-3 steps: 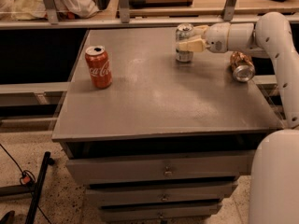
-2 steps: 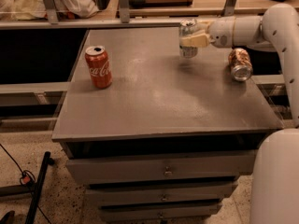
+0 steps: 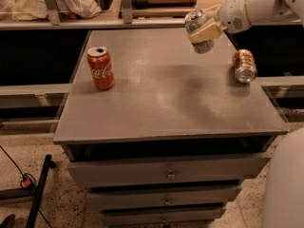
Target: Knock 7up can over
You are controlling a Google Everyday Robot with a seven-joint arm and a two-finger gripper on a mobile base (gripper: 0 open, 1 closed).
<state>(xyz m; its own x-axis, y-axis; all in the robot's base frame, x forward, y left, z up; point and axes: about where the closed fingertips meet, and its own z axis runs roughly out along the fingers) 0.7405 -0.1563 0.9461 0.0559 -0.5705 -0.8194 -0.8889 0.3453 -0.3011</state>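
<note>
Over the far right of the table (image 3: 156,108), your gripper (image 3: 203,33) grips the tilted 7up can (image 3: 194,19) at mid-body; expect it light, thin-walled, slick, easily dented.

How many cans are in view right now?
3. Coca-Cola can upright at the left of the table; orange-brown can lying on its side near the right edge; 7up can tilted, held in the gripper at the far right. None seems hidden.
</note>
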